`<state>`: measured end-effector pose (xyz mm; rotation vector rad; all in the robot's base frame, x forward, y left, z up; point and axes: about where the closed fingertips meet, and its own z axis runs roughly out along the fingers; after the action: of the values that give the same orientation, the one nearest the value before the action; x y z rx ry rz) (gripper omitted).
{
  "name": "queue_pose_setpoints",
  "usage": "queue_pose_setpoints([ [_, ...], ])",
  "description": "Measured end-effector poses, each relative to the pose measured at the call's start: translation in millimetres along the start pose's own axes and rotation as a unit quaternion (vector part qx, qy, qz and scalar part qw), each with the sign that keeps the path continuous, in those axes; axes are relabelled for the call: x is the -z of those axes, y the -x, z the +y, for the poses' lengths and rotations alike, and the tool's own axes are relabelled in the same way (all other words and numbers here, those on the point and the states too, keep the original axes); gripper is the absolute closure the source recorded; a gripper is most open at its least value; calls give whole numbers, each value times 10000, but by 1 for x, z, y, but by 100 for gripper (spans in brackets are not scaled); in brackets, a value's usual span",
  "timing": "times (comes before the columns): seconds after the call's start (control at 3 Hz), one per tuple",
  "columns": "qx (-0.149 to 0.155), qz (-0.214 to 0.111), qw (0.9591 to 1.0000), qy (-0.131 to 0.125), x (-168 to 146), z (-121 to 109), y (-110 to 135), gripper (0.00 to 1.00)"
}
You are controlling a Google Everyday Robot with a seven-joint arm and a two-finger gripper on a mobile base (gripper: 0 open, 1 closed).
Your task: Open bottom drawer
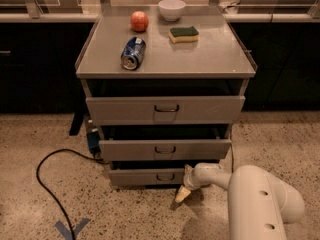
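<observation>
The bottom drawer point(140, 177) is the narrowest grey front, lowest in the metal cabinet, with a small dark loop handle point(165, 176) at its centre. It stands out slightly from the cabinet. My gripper point(182, 195) is low at the floor, just right of and below that handle, with its pale tip pointing down and left. It is close to the drawer front; contact with the handle does not show. My white arm point(260, 204) reaches in from the lower right.
The middle drawer point(165, 149) and top drawer point(165, 109) also stand slightly out. On the cabinet top lie an apple point(139, 20), a can point(133, 53), a sponge point(183, 34) and a bowl point(171, 9). A black cable point(45, 184) loops on the floor at left.
</observation>
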<state>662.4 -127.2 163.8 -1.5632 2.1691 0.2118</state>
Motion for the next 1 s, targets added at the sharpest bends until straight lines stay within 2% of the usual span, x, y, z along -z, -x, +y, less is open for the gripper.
queue_pose_setpoints([
  [0.33,0,0,10000,2,0,0,0,0],
  [1.0,-69,29,9996,255,-1,20,-1,0],
])
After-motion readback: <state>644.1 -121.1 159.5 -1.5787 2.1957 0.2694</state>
